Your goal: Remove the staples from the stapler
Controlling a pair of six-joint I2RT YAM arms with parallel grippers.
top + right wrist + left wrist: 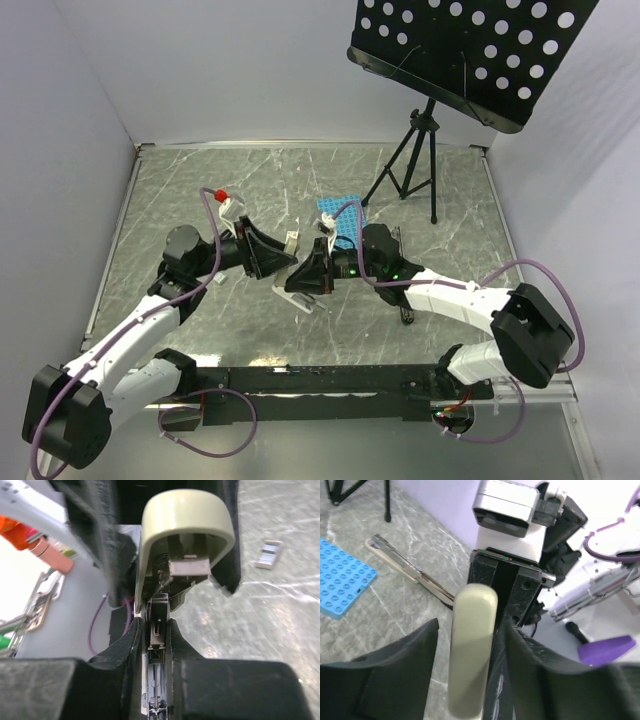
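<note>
The stapler [185, 520] is up off the desk [200, 180], near the middle, between the two arms. It is open. Its cream top [472, 650] is swung away from its metal rail [158, 645]. Its long silver bar [405, 565] hangs open too, and its far end lies low by the desk at 6 o'clock from the top in the view from above.

The right fingers [131, 652] come in from 3 o'clock. They are close together and pinch the metal rail tight on both sides.

The left fingers [520, 650] come in from 9 o'clock. The cream top sits between them. A thin gap shows on one side, so they do not squeeze it.

One small strip of staples [268, 554] lies flat on the desk. In the right wrist view it is at 2 o'clock from the stapler, near it but not touching.

A blue plate [340, 215] with bumps lies on the desk at 1 o'clock from the stapler, just beside the right arm. A black stand [415, 160] with three legs is at 2 o'clock, well apart, near the far corner.
</note>
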